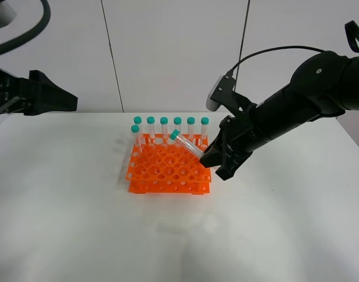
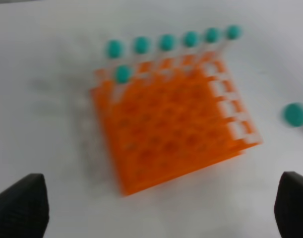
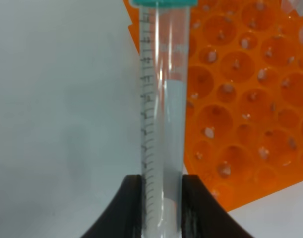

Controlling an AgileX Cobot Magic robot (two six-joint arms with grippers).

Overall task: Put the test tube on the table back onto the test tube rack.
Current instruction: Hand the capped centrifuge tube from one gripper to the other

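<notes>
My right gripper [image 1: 211, 160] is shut on the test tube [image 1: 188, 145], gripping it near its tapered end. The tube tilts with its teal cap pointing up and left over the right edge of the orange test tube rack [image 1: 167, 171]. In the right wrist view the tube [image 3: 161, 109] stands between the two black fingers [image 3: 129, 208], with the rack [image 3: 250, 99] beside it. Its cap [image 2: 294, 114] shows in the blurred left wrist view, right of the rack [image 2: 171, 124]. My left gripper [image 1: 53, 97] is open and empty, raised at the far left.
Several identical teal-capped tubes [image 1: 177, 126] stand in the rack's back row, one more [image 1: 135, 134] at the left in the second row. The white table [image 1: 79, 223] spreads around the rack. A white wall stands behind.
</notes>
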